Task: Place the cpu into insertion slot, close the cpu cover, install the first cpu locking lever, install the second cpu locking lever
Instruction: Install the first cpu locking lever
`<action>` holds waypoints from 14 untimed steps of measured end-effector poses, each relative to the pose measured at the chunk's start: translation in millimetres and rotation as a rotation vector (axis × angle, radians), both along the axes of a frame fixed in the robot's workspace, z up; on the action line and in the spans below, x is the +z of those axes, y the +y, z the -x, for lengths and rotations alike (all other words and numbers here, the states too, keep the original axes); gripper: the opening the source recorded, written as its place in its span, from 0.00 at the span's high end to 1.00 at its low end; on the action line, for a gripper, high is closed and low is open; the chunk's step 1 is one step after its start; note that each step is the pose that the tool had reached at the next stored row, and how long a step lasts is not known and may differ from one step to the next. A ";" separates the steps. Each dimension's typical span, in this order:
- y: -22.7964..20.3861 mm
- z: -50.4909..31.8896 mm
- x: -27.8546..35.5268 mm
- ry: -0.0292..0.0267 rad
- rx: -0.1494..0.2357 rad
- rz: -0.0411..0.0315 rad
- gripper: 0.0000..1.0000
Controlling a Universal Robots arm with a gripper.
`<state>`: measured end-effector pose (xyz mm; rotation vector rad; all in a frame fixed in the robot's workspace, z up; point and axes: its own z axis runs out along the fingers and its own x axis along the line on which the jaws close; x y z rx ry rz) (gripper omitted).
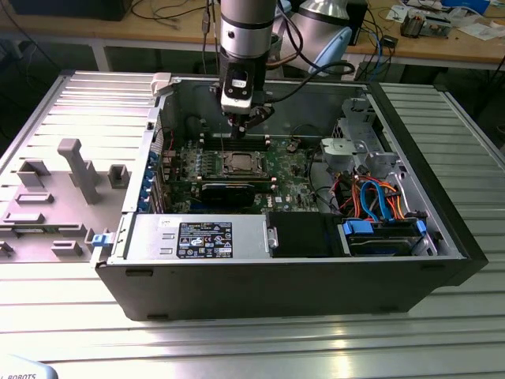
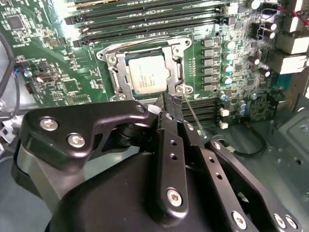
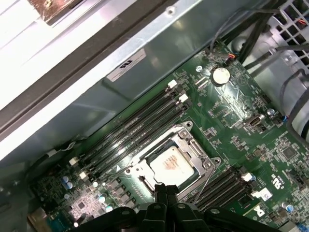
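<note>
The cpu point(image 2: 147, 77) point(image 3: 171, 163) lies flat in the insertion slot point(image 1: 241, 163) on the green motherboard, its silver-grey top showing. The cpu cover point(image 2: 120, 77) point(image 3: 138, 170) lies down over it, its silver frame around the chip. My gripper point(image 1: 240, 131) hangs inside the open case, just above the slot's far side in the exterior view. In both wrist views the gripper point(image 2: 169, 104) point(image 3: 166, 189) is shut, its tips at the slot's edge with nothing seen between them. A thin metal lever rod point(image 2: 191, 111) rises from the slot's corner beside the fingers.
Long memory slots point(image 2: 145, 19) point(image 3: 140, 128) flank the socket. A long black card point(image 1: 229, 192) lies in front of it, with the power supply point(image 1: 197, 237), drive cage point(image 1: 359, 150) and orange and blue cables point(image 1: 379, 197) nearby. Grey fixtures point(image 1: 79, 170) stand on the table at the exterior view's left.
</note>
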<state>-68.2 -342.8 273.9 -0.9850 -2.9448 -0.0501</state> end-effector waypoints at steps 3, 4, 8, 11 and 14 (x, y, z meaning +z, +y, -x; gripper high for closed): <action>-0.1 6.8 0.1 0.0001 0.007 0.0001 0.89; -0.4 8.5 0.1 -0.0004 0.010 0.0000 0.89; -0.8 9.6 -0.3 -0.0199 0.048 -0.0003 0.89; -0.9 9.7 -0.7 -0.0202 0.137 -0.0016 0.89; -0.9 9.8 -1.2 -0.0209 0.202 -0.0021 0.89</action>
